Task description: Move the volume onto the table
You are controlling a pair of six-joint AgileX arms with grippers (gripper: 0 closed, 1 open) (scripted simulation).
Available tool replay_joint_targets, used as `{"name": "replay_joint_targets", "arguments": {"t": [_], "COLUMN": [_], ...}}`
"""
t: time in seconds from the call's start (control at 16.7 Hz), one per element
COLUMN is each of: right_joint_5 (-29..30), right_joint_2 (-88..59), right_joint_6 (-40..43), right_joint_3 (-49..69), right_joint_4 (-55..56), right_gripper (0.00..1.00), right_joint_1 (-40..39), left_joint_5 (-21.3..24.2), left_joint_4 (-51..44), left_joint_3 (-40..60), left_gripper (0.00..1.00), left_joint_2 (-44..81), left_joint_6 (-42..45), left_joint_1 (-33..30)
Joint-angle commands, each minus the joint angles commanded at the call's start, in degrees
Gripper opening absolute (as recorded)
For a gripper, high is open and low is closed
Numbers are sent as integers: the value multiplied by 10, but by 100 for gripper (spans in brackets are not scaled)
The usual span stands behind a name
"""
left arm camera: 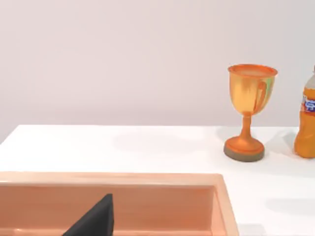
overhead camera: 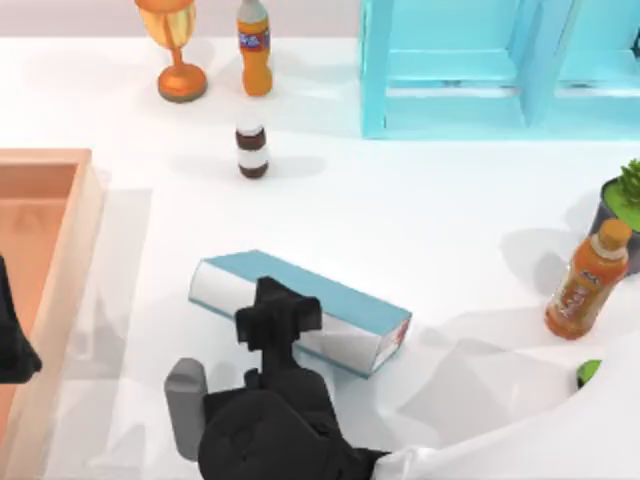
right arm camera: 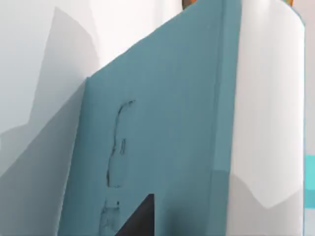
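The volume (overhead camera: pixel 345 300), a thick teal-blue book with white page edges and a red mark at its right end, sits slanted at the middle of the white table (overhead camera: pixel 420 210). My right gripper (overhead camera: pixel 275 320) reaches in from the near side and straddles the book's left half, shut on it. In the right wrist view the teal cover (right arm camera: pixel 162 137) is very close, with one dark fingertip (right arm camera: pixel 138 219) against it. My left gripper (overhead camera: pixel 10 345) is parked at the left edge over the wooden tray (overhead camera: pixel 85 230).
At the back stand a gold trophy (overhead camera: pixel 178 45), an orange soda bottle (overhead camera: pixel 254 50) and a light-blue shelf unit (overhead camera: pixel 460 70). A small brown-and-white bottle (overhead camera: pixel 252 150) stands in front of them. An orange bottle (overhead camera: pixel 588 282) and a potted plant (overhead camera: pixel 625 200) are at the right.
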State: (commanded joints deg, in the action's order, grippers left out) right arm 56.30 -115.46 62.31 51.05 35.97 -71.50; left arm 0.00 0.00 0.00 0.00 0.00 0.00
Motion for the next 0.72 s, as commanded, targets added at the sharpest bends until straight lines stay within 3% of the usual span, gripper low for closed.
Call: {"name": "replay_joint_targets", "arguments": {"t": [0.12,0.72], "right_joint_5": [0,2], "right_joint_2": [0,-1], "right_joint_6": [0,-8], "right_joint_3": [0,2], "right_joint_4": [0,-8], "right_gripper": [100,100], "right_joint_1": [0,-8], "left_joint_5": [0,0], "left_joint_4": [0,0], "left_joint_3": [0,0], "left_gripper": [100,100], "left_joint_2": [0,0], "left_joint_6": [0,0], "left_joint_1": [0,0]}}
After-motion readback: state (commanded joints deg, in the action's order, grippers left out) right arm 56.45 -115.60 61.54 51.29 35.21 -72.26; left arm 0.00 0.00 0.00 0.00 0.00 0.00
